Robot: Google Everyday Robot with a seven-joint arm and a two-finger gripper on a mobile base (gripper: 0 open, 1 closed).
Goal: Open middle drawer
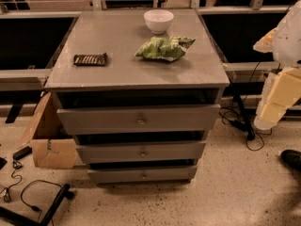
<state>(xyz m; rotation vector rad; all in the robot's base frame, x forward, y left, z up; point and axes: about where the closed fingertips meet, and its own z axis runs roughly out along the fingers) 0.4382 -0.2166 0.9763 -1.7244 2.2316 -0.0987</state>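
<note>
Middle drawer (108,152): second of three fronts below the front edge of the table (117,36), brass knob (142,153) untouched. By its look it sits shut or nearly so. The gripper (277,102) hangs beyond the table's right edge, well apart from the knob. It is open. You have the approach, the grasp and the pull all left to do.
</note>
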